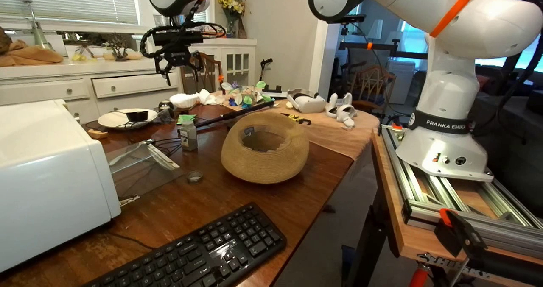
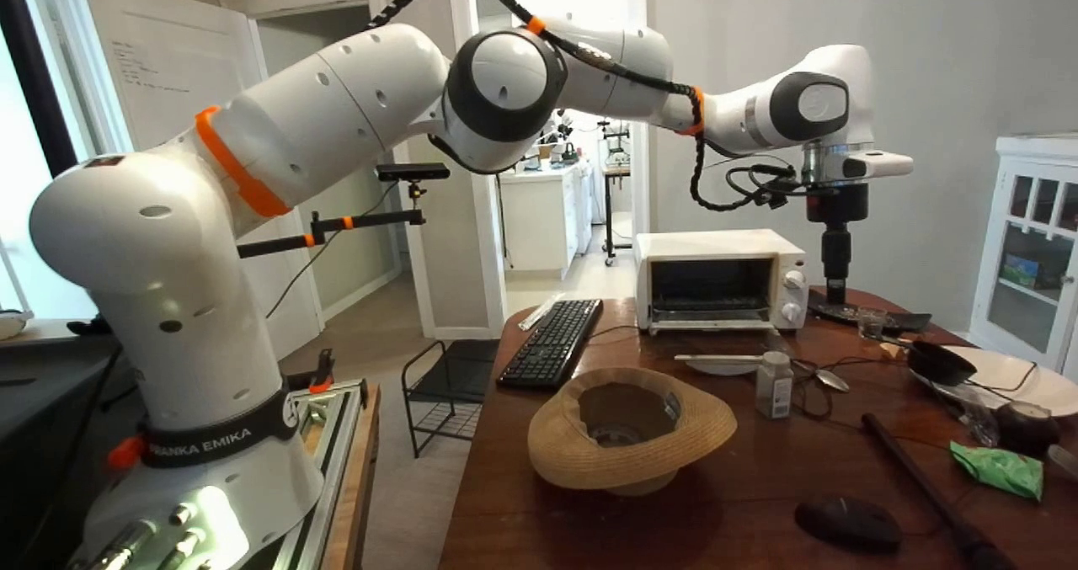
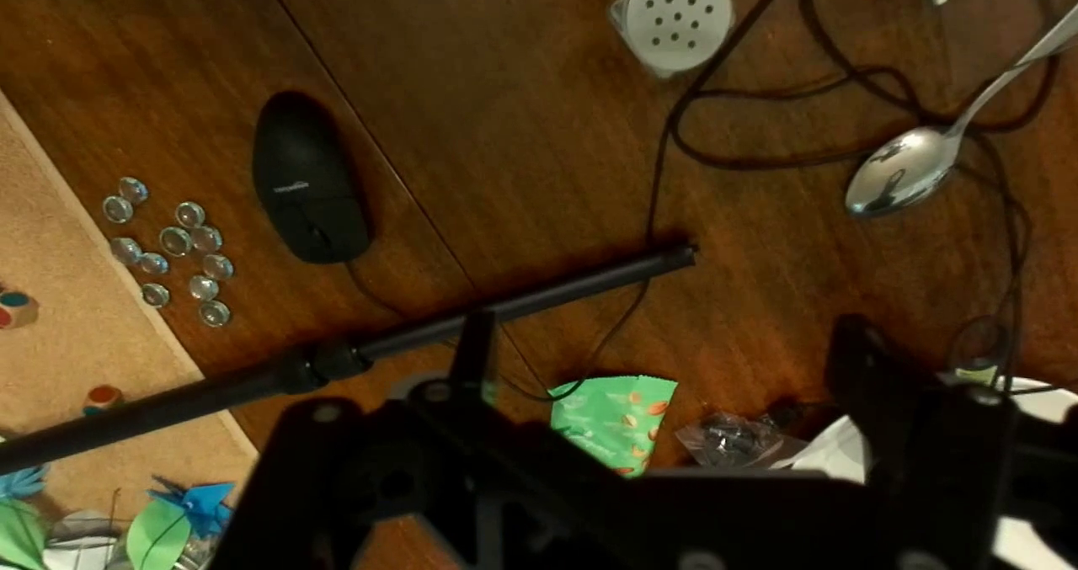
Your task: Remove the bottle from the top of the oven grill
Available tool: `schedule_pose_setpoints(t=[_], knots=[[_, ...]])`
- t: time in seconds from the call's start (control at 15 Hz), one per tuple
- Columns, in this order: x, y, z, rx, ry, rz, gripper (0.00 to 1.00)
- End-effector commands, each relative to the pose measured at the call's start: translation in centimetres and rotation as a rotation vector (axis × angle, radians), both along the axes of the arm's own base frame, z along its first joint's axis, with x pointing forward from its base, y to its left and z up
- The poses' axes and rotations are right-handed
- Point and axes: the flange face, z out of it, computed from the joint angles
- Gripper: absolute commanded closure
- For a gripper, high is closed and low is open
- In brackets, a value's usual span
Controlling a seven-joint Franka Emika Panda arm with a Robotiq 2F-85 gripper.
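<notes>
The bottle, a small clear-greyish shaker with a white perforated cap, stands upright on the wooden table in both exterior views [image 1: 188,136] [image 2: 774,387]. Its top shows in the wrist view [image 3: 676,16]. The oven grill is the large white boxy appliance [image 1: 46,172] [image 2: 716,243]. The bottle is on the table in front of it, apart from it. My gripper [image 1: 183,74] is open and empty, high above the table, pointing down. In the wrist view its fingers [image 3: 665,330] are wide apart, with table items far below between them. It shows side-on in an exterior view [image 2: 835,292].
An upturned straw hat [image 1: 265,160] sits close to the bottle. A black keyboard [image 1: 203,253], a spoon [image 3: 905,170], cables, a black rod [image 3: 539,296], a mouse [image 3: 307,178] and a green packet [image 3: 615,418] lie on the table. A white plate [image 2: 1032,376] holds a black pan [image 2: 941,364].
</notes>
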Motion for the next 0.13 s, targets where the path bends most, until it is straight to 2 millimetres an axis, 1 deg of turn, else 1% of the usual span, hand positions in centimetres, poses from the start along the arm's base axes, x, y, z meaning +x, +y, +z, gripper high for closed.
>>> schedule_pose_setpoints(t=[0.0, 0.07], knots=[[0.02, -0.3, 0.04, -0.001, -0.001, -0.004, 0.0], [0.02, -0.16, 0.08, -0.001, -0.002, -0.002, 0.0]])
